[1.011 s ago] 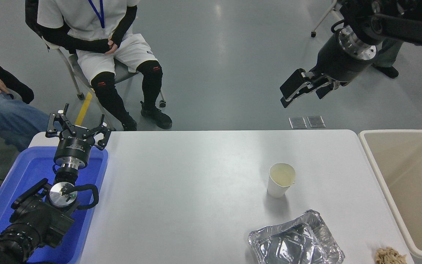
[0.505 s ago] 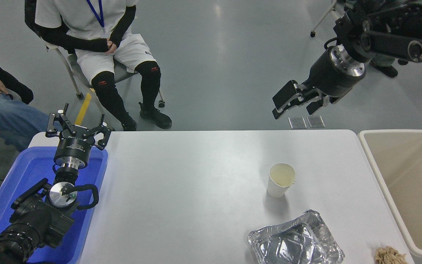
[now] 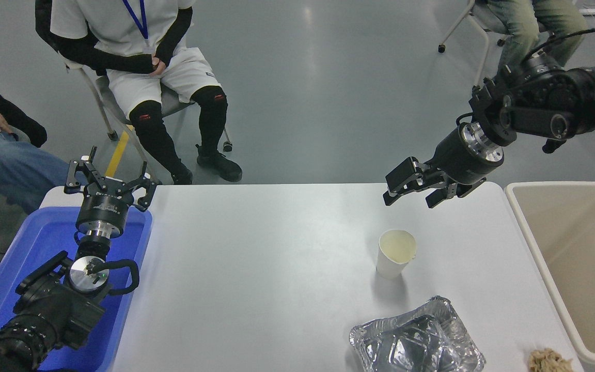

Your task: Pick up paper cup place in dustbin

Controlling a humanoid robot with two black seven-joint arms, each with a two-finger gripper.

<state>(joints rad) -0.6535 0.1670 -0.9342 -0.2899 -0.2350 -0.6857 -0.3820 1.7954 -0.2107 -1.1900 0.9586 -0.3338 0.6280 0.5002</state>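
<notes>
The paper cup (image 3: 395, 253) stands upright on the white table (image 3: 277, 268), right of centre, its cream inside showing. The beige dustbin (image 3: 579, 268) stands off the table's right edge. My right gripper (image 3: 410, 195) is open and empty, up in the air over the table's far edge, behind the cup and apart from it. My left gripper (image 3: 109, 175) is open and parked over the blue tray at the lower left.
A crumpled silver foil tray (image 3: 416, 341) lies in front of the cup. A brown crumpled scrap (image 3: 550, 360) lies at the front right corner. A blue plastic tray (image 3: 44, 274) sits at the left. People sit at the far side.
My right arm has come down and toward the table, the open gripper now much nearer the cup. The cup and the left arm have not moved.
</notes>
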